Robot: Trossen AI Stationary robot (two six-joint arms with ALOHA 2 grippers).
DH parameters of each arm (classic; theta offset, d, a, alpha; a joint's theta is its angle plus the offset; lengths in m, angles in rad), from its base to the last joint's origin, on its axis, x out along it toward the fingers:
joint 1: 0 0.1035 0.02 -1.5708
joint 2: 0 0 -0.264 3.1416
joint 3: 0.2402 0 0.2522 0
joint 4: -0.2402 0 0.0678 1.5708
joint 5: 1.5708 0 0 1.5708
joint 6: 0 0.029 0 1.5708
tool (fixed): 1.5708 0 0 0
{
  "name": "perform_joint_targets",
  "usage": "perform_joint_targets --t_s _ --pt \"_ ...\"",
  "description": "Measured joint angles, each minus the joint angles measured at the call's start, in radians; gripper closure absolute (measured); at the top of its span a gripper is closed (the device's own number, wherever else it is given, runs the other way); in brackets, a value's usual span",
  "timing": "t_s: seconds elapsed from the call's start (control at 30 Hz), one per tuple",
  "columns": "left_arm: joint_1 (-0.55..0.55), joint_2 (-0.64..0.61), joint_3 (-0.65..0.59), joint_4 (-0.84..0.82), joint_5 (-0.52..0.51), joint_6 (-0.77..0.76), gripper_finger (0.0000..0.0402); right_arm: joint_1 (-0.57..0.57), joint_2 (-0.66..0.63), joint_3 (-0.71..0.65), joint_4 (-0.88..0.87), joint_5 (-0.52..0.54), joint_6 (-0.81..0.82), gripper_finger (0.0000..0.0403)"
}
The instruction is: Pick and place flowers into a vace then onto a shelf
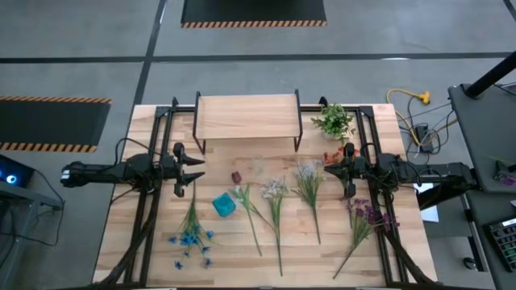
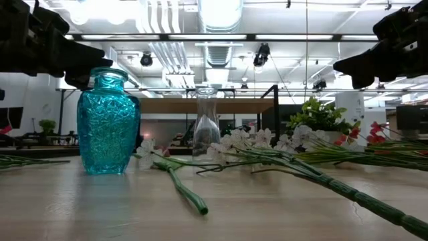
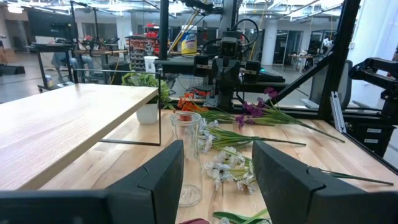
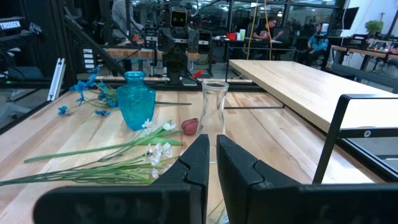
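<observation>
Several flowers lie flat on the table: blue ones (image 1: 191, 234), a red bud (image 1: 246, 205), white ones (image 1: 274, 197) (image 4: 155, 152), pale ones (image 1: 309, 181) and purple ones (image 1: 364, 219) (image 3: 255, 112). Among them stand a turquoise vase (image 1: 224, 205) (image 2: 107, 124) and a clear glass vase (image 1: 258, 167) (image 3: 185, 152). The shelf (image 1: 247, 117) stands at the far middle. My left gripper (image 1: 200, 169) (image 3: 217, 180) hovers level and open at the left. My right gripper (image 1: 329, 167) (image 4: 212, 168) hovers level and shut at the right. Both are above the table and touch nothing.
A bushy green potted plant (image 1: 334, 121) stands right of the shelf, with orange-red blooms (image 1: 332, 155) on the table near it. Black frame rails (image 1: 153, 161) run along both sides of the table. Beyond the far edge lie floor mats and cables.
</observation>
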Motion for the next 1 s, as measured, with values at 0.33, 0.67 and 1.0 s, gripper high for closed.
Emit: perform_joint_targets --t_s 0.33,0.67,1.0 --pt "0.000 0.000 0.000 0.000 0.000 0.000 0.0227 0.000 0.000 0.000 0.000 0.000 0.000 0.0380" --pt "0.000 0.000 0.000 0.000 0.000 0.000 0.0227 0.000 0.000 0.000 0.000 0.000 0.000 0.0380" --pt "0.000 0.000 -0.001 0.001 0.000 0.029 0.0227 0.000 -0.001 0.000 0.066 -0.001 0.068 0.0380"
